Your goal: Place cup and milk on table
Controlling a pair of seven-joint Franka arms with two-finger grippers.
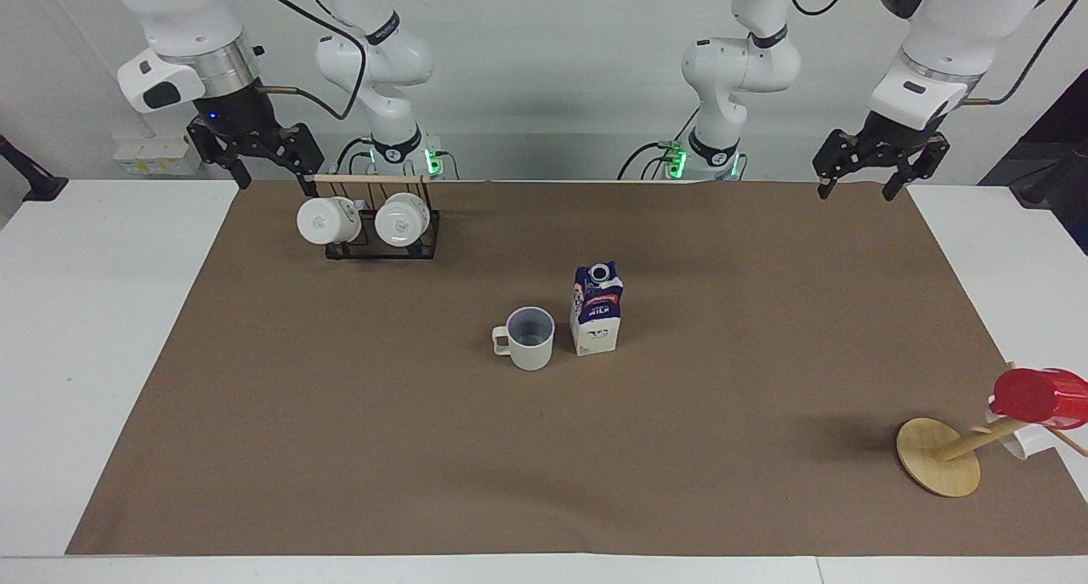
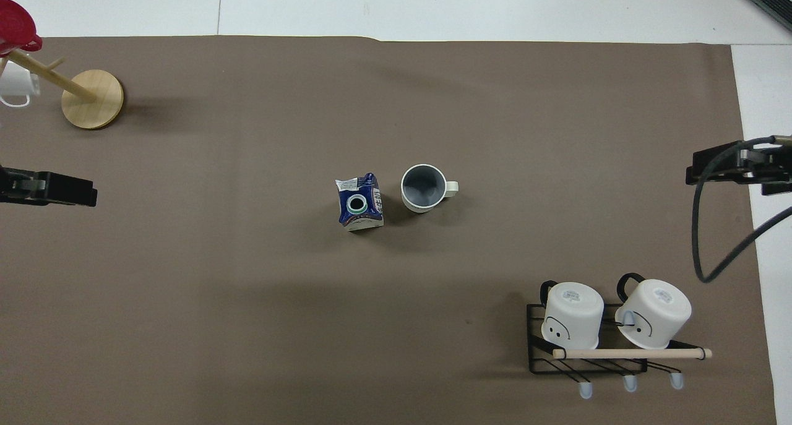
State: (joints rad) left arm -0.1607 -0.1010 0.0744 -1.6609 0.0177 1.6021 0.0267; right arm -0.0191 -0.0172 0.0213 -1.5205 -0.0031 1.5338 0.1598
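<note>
Looks like this one's basically wrapped up. The cup point(image 1: 530, 338) and the milk point(image 1: 596, 309) both stand upright side by side around the middle of the surface point(image 1: 93, 312), on the brown sheet, close together but not touching as far as I can see. Cup handle points toward the right arm's end.

The left claw point(image 1: 872, 165) hangs high over the left arm's end of the surface, about midway along it, fingers spread and holding nothing. The right claw point(image 1: 255, 152) is up over the right arm's end, well clear of the mug rack point(image 1: 379, 227), also released and empty (both well apart from the task items).

So my read: placing is done and the left arm is still moving away. Next move calls for nothing much, maybe just settling at rest.

Writing: the carton front says "MILK" on a blue panel with a red band above it; the brand line on that band is too small for me to read.
</note>
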